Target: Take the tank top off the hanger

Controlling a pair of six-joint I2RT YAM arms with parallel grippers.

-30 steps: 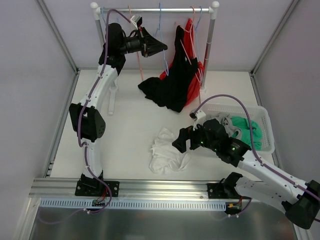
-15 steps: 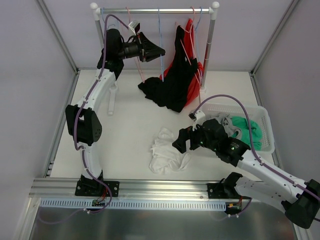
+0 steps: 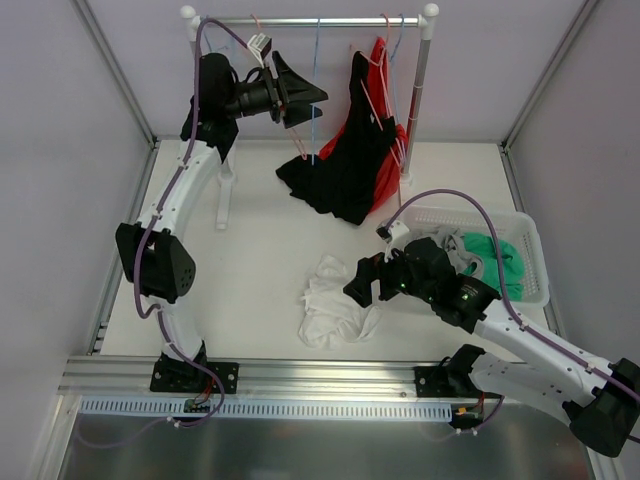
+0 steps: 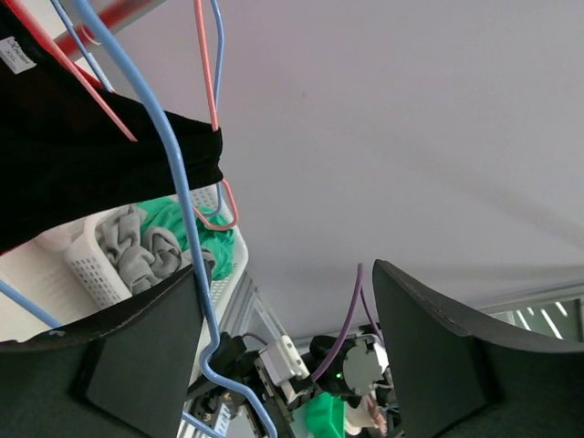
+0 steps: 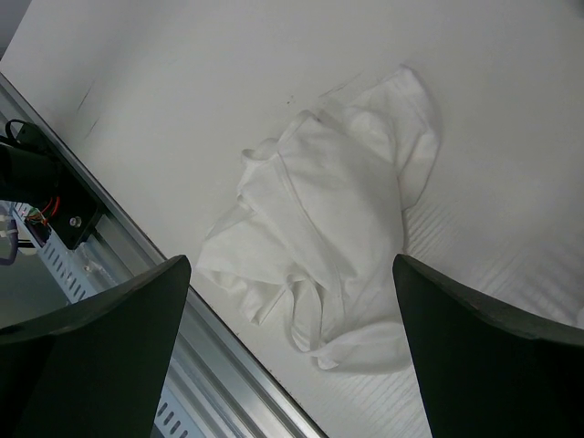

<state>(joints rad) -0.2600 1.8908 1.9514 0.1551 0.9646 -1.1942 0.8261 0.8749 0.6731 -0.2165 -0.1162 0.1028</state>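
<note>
**White table, rail at the back: black tank top not yet off its hanger**

White table [image 3: 250, 250], clothes rail [image 3: 310, 20] along the back wall. The black tank top [image 3: 340, 170] hangs near the rail's right end on a pink hanger [image 4: 207, 82], its hem slumped on the table.

The left gripper [image 3: 310, 97] is up at the rail, jaws spread and pinching nothing. A blue hanger [image 4: 187, 233] runs past one finger; whether it touches, I cannot tell. The right gripper [image 3: 358, 280] is also spread, low over a white garment [image 3: 335, 310].

My plan: back the left gripper away from the empty blue hanger, then close the right gripper on the white garment.
</note>
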